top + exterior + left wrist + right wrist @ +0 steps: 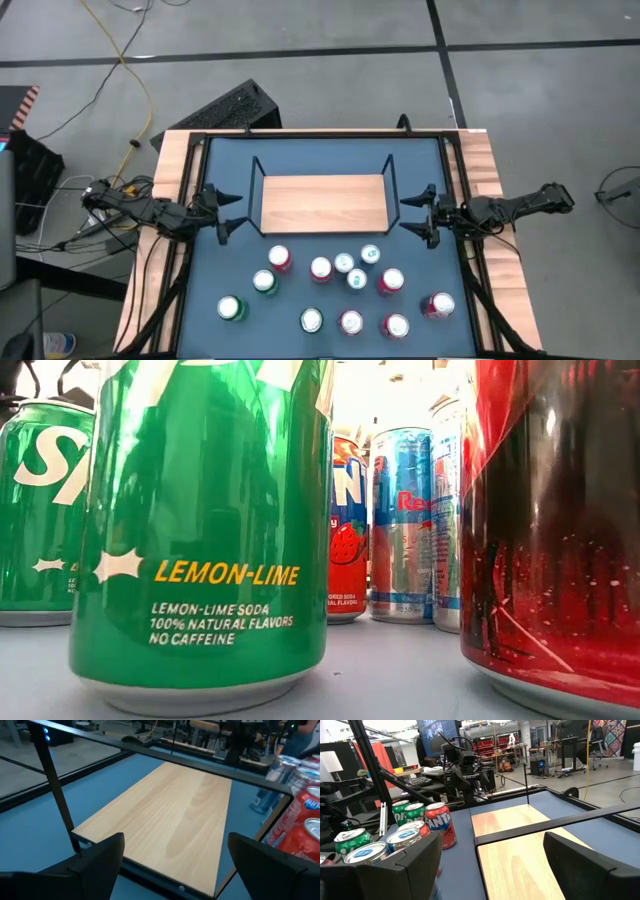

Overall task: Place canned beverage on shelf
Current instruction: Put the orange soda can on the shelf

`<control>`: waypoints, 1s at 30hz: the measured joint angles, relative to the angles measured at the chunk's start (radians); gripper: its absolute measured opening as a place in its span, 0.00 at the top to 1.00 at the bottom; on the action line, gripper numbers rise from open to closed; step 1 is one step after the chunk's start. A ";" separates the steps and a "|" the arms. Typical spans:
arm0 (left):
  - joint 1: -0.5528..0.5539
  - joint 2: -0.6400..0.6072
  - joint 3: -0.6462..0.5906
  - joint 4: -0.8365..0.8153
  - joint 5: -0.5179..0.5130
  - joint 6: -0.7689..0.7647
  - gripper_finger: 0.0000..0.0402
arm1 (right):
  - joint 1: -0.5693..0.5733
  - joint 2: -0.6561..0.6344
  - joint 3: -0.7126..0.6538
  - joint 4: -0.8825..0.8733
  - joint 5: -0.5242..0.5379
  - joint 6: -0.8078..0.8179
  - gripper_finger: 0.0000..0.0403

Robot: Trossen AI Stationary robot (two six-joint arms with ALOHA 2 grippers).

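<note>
Left gripper [226, 215] is waiting with fingers spread, holding nothing, just off the left end of the shelf [322, 203]. The shelf is lying bare between both grippers. Right gripper [417, 215] is facing its right end, fingers released. Cans [345, 290] are standing beside both, ungrasped.

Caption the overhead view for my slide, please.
Empty wooden shelf between two open grippers, cans clustered below.

two black arms, blk wedge fingers [100, 857], thin cables
</note>
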 joint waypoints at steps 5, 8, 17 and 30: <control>0.000 0.000 0.000 0.017 -0.002 -0.114 0.15 | 0.000 0.000 0.000 0.000 0.000 0.000 0.14; 0.000 0.000 0.000 0.025 -0.002 -0.124 0.15 | 0.000 0.000 0.000 0.000 0.000 0.000 0.14; 0.000 0.000 -0.002 0.024 -0.002 -0.118 0.15 | 0.000 0.000 0.000 0.000 0.000 0.000 0.14; 0.000 0.001 -0.001 0.282 -0.007 -0.185 0.15 | -0.033 0.000 0.000 0.005 0.046 0.000 0.14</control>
